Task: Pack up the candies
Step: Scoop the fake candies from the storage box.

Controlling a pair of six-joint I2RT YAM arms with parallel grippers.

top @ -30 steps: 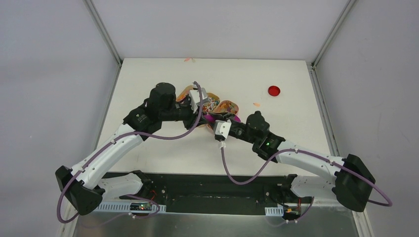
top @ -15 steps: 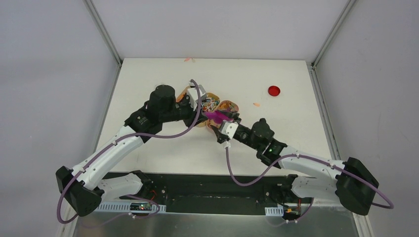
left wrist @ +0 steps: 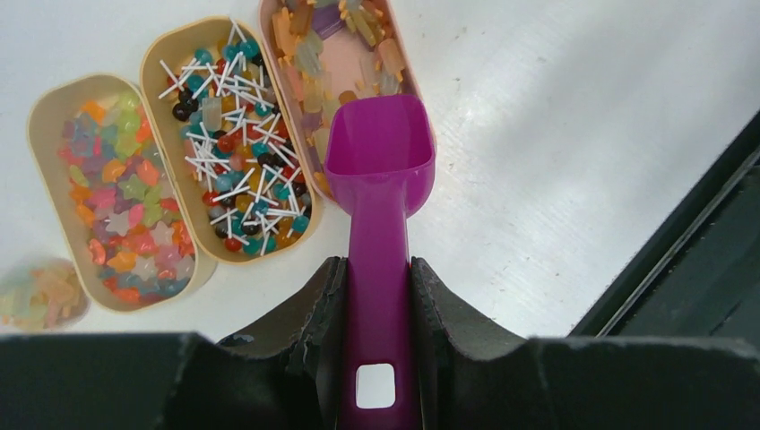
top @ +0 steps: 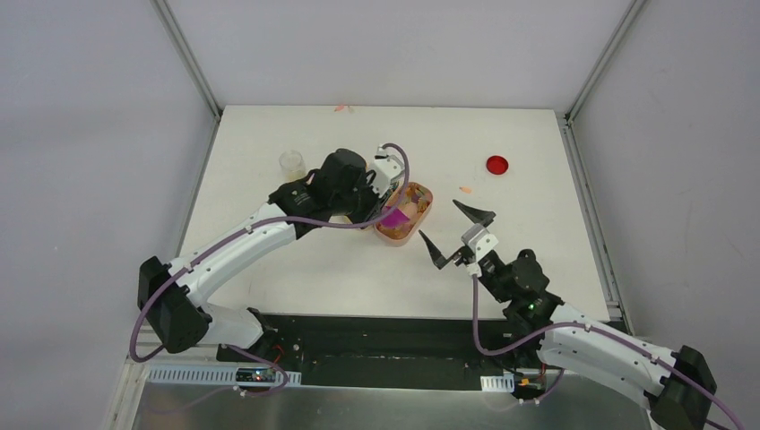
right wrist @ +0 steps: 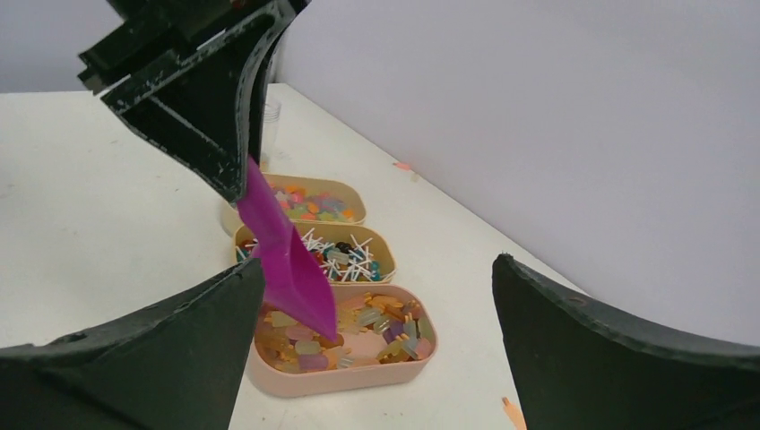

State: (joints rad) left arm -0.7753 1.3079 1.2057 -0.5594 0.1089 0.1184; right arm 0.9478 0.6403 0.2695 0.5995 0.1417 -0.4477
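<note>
Three kinds of candies (left wrist: 228, 143) lay sorted in three oval trays set close side by side on the worktop (top: 538, 242). Mixed bright-coloured bits filled the beige end tray (left wrist: 34, 134), and round pieces on white sticks filled the middle tray (left wrist: 146, 76). Translucent orange-yellow gummies sat in the pink tray (right wrist: 341, 381) at the other end. A few more pieces sat in a small clear jar (top: 292, 162) just beside the tray of bright bits.

A magenta scoop (left wrist: 378, 170) hung with its bowl over the near end of the pink tray; the bowl looked empty. The left tool (left wrist: 376, 266) was clenched on the scoop's handle, one finger on each side.

The right tool (top: 439, 220) was released, its jaws spread wide and holding nothing, near the pink tray but apart from it. One stray orange piece (top: 465, 190) lay on the worktop between the pink tray and a flat red disc (top: 496, 165), which sat well apart on the right.
</note>
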